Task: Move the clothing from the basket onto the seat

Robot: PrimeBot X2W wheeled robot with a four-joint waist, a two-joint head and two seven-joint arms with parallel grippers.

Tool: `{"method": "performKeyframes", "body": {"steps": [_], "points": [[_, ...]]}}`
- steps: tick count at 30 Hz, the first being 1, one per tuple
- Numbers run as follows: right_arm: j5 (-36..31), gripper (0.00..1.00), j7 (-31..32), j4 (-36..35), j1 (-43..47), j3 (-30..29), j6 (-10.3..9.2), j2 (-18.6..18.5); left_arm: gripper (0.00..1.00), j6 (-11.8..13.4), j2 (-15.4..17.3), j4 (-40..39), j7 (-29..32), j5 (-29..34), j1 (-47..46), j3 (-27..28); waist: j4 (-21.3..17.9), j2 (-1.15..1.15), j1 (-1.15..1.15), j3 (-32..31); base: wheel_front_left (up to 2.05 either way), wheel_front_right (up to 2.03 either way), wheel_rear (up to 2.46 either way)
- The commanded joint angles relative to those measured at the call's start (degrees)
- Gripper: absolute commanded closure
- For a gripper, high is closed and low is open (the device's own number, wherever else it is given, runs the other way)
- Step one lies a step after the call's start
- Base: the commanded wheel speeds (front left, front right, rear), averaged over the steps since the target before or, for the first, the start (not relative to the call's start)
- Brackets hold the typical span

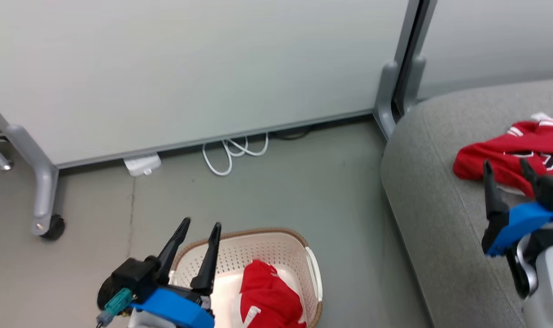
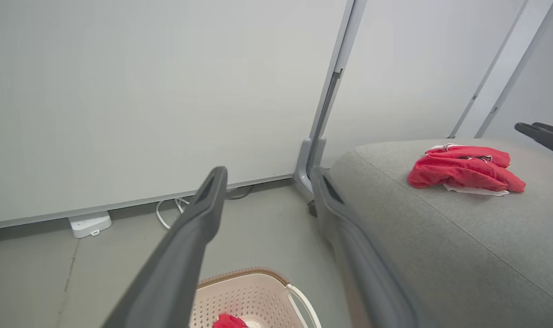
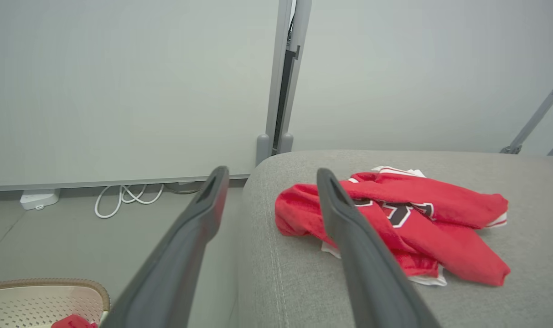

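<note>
One red garment (image 1: 513,157) with white trim lies crumpled on the grey seat (image 1: 440,191) at the right; it is the same red garment (image 3: 408,223) in the right wrist view and the red garment (image 2: 465,169) in the left wrist view. A second red garment (image 1: 269,298) lies inside the cream basket (image 1: 294,248) on the floor. My left gripper (image 1: 201,225) hovers open over the basket's left side, empty. My right gripper (image 1: 506,166) stands open just in front of the garment on the seat, holding nothing.
A grey partition wall stands behind, with a metal post (image 1: 388,91) beside the seat's corner. A wheeled leg (image 1: 43,200) is at the left. White cables (image 1: 233,152) and a white power strip (image 1: 142,164) lie on the floor by the wall.
</note>
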Motion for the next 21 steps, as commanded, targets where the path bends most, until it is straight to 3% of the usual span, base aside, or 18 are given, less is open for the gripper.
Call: {"method": "performKeyframes", "body": {"steps": [1, 12, 21], "points": [[0.3, 0.0, 0.6, -2.4, 3.1, 0.2, -0.06, 0.4, 0.0, 0.3, 0.1, 0.0, -0.2, 0.5, 1.2, 1.1, 2.2, 0.0, 0.03, -3.1, 0.0, 0.0, 0.0], [-2.8, 0.0, 3.5, -24.2, 20.1, -0.5, -0.05, 8.3, 0.0, 0.8, 0.1, 0.6, -0.2, 1.7, 4.8, 9.5, 6.1, 0.0, 0.03, -4.2, 0.0, 0.0, 0.0], [-3.5, 0.0, 5.0, -30.6, 25.5, 1.1, -0.05, 11.3, 0.0, 0.6, 0.0, 2.7, -0.2, 2.5, 6.1, 12.3, 7.7, 0.0, 0.03, -4.2, 0.0, 0.0, 0.0]]}}
